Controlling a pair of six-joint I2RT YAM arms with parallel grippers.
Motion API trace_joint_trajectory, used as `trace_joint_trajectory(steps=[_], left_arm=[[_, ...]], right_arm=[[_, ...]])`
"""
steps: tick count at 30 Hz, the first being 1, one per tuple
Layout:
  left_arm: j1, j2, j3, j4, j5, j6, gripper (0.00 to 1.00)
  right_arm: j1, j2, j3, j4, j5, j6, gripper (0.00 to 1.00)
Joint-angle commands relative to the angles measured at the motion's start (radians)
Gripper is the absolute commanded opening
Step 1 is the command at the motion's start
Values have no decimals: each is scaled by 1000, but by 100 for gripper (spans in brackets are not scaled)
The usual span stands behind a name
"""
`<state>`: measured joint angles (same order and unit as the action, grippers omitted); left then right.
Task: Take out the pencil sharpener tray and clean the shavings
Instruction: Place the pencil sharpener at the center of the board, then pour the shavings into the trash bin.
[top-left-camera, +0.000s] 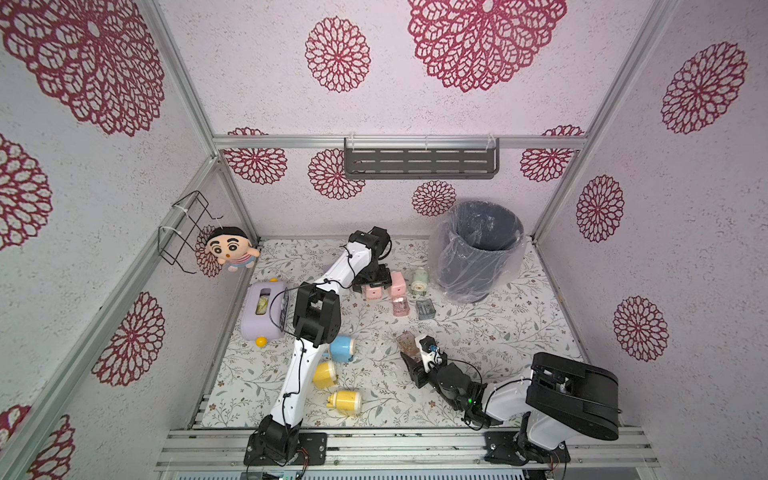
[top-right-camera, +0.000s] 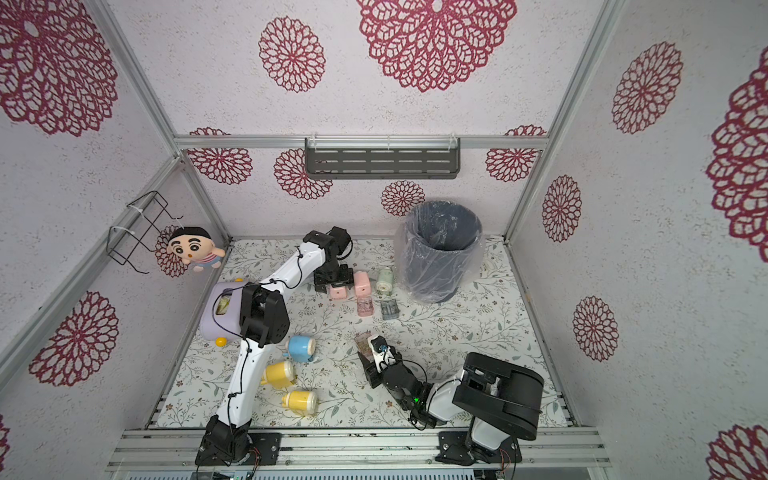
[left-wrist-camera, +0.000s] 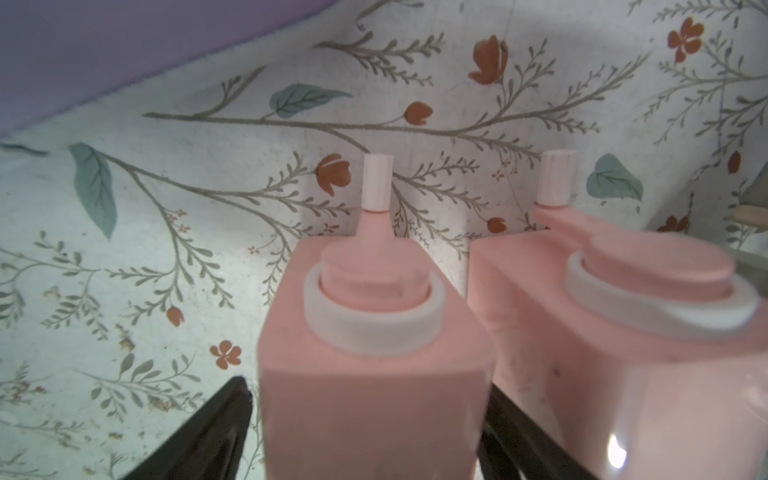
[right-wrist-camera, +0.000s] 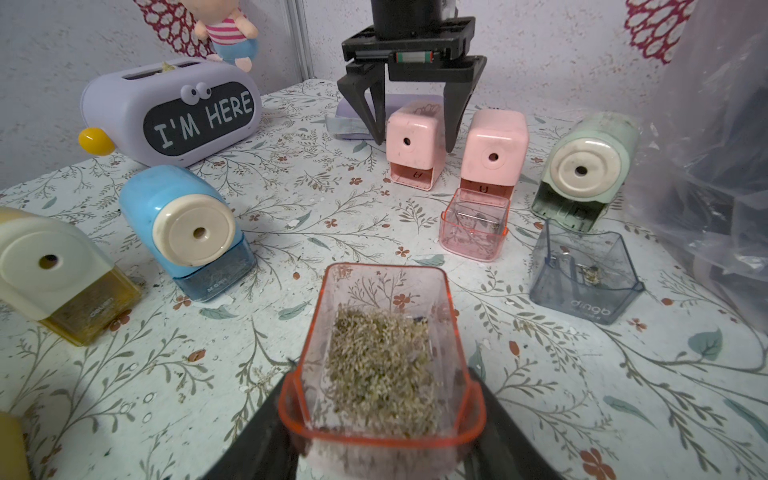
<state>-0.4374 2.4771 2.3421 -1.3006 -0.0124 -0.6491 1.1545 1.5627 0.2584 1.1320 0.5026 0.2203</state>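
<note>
My right gripper (right-wrist-camera: 380, 386) is shut on a clear tray with a red rim (right-wrist-camera: 320, 316), holding it by its near end. A bed of tan-brown shavings (right-wrist-camera: 380, 374) lies inside. In both top views the tray (top-left-camera: 406, 344) (top-right-camera: 365, 343) sits mid-table in front of the right arm. My left gripper (left-wrist-camera: 368, 390) (right-wrist-camera: 413, 141) stands open astride an upright pink sharpener (left-wrist-camera: 374, 374) (right-wrist-camera: 411, 145) near the back; a gap shows beside one finger. That sharpener's tray slot is empty.
A second pink sharpener (right-wrist-camera: 492, 153) stands next to it, behind an empty pink tray (right-wrist-camera: 473, 226). A green sharpener (right-wrist-camera: 586, 166) and grey tray (right-wrist-camera: 586, 278) sit by the lined bin (top-left-camera: 478, 249). Blue (right-wrist-camera: 187, 232) and yellow (right-wrist-camera: 54, 270) sharpeners and a purple box (right-wrist-camera: 174, 112) fill the left.
</note>
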Motion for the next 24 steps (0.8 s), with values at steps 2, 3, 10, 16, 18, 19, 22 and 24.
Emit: trace_joint_trajectory(steps=[2,3,10,16,18,19,22,24], left_arm=[[-7,-210,-117,77,12,-19,88],[-7,-267,-180,116,9,-26,91],[-18,-697,-649,444,26,-64,98],[-66,-945,-1001,768,72,-102,97],[-89,-998,-1086,858,83,-103,97],[-102,-1023,-1124,900,83,-100,97],[-134,-1080,-1244,1053,70,-86,97],[-137,-1109,-1309,1142,66,-76,97]], right_arm=[[-12,-83,17,-41,20,2,47],[-13,-104,16,-60,21,0,47],[-32,-267,8,-207,-3,-12,47],[-65,-446,2,-373,-39,5,47],[-75,-513,2,-446,-38,11,47],[-80,-554,-4,-478,-35,11,47],[-105,-665,-30,-546,-30,16,46],[-130,-729,-37,-599,-33,17,46]])
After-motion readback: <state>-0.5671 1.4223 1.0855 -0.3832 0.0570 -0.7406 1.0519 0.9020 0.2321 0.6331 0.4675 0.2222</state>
